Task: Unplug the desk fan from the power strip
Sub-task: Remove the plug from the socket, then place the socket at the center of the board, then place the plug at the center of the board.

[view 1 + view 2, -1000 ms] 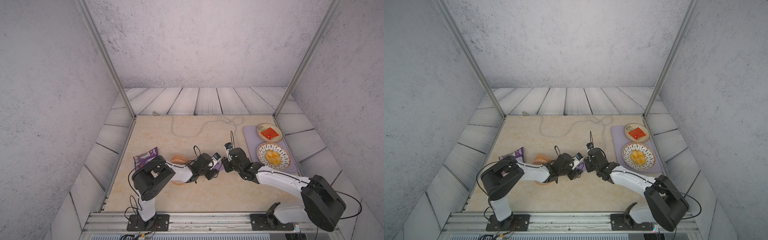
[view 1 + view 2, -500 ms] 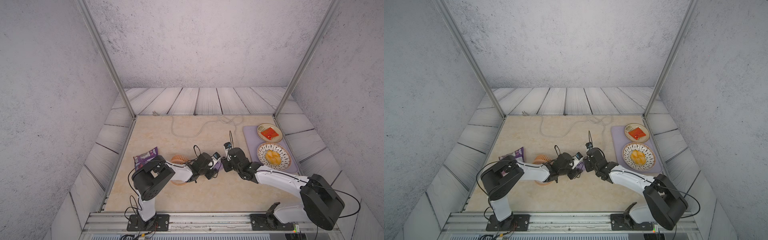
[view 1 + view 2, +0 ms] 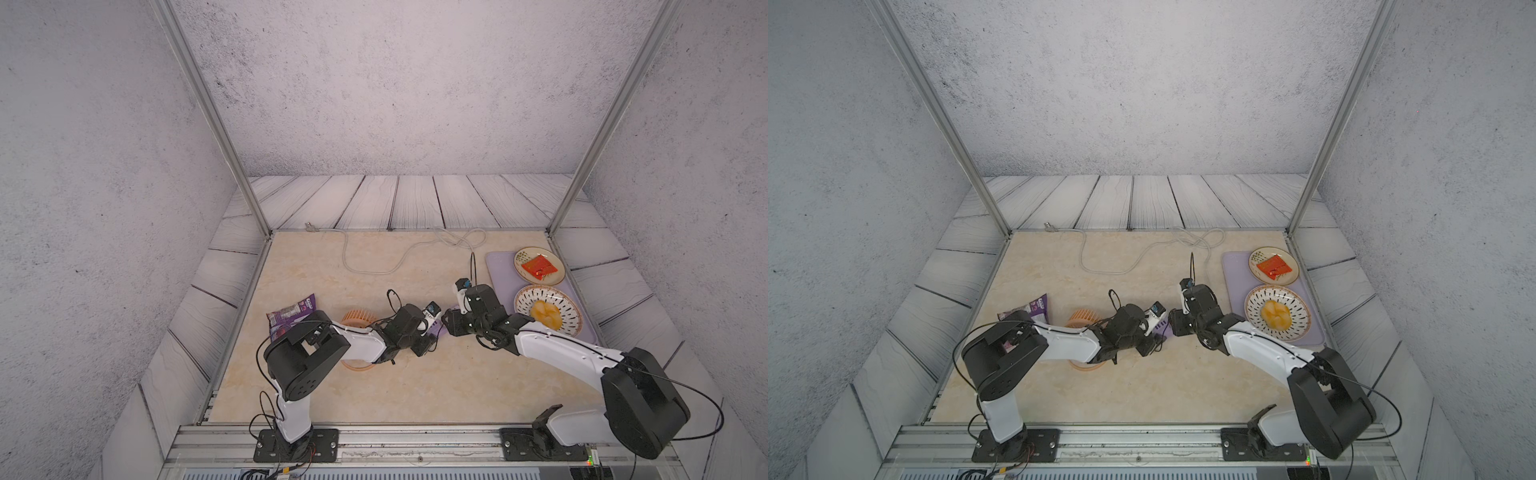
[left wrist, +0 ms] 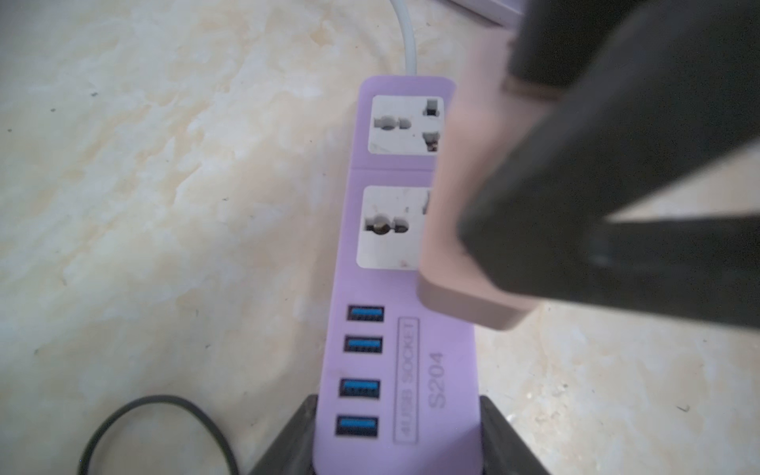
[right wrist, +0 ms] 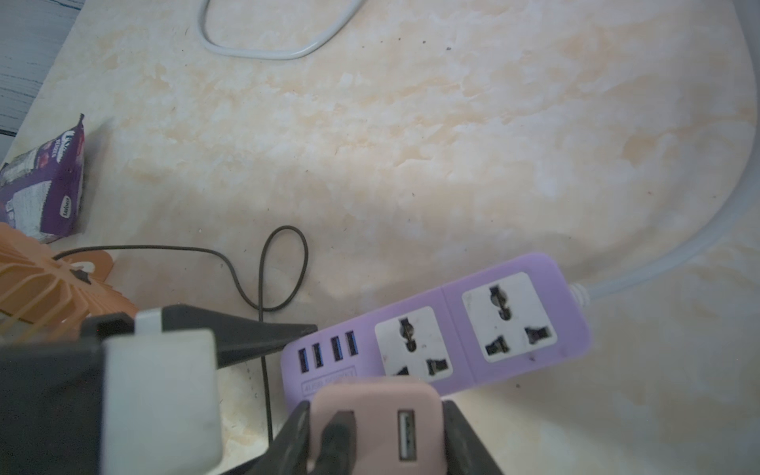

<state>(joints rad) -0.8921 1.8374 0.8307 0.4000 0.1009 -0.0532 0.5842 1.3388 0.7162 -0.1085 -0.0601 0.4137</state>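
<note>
Checked the feeds from my end and this is what I had. Left gripper (image 4: 397,429) was clamped shut on the strip (image 4: 370,288), pinching it at the end with the four blue USB ports (image 4: 364,345) and holding it up above the table (image 3: 374,374). Right gripper (image 5: 376,440) was shut on the pink adapter (image 5: 374,401), one finger on either side of it.

In the right wrist view the adapter sat just in front of the strip, and both white sockets (image 5: 508,316) showed bare holes. The left wrist view had the adapter tilted and overlapping the edge of the sockets, too blurry to tell more.

The fan (image 3: 357,319) was on the table, mostly tucked under the left arm, between the purple snack bag (image 3: 291,316) and the two grippers. Its black cord (image 5: 164,247) ran off the fan, made a loop and dropped down toward the adapter. The strip's grey cord (image 3: 374,273) curled away across the far part of the table. The lilac mat (image 3: 498,270) with two plates was off to the right.
</note>
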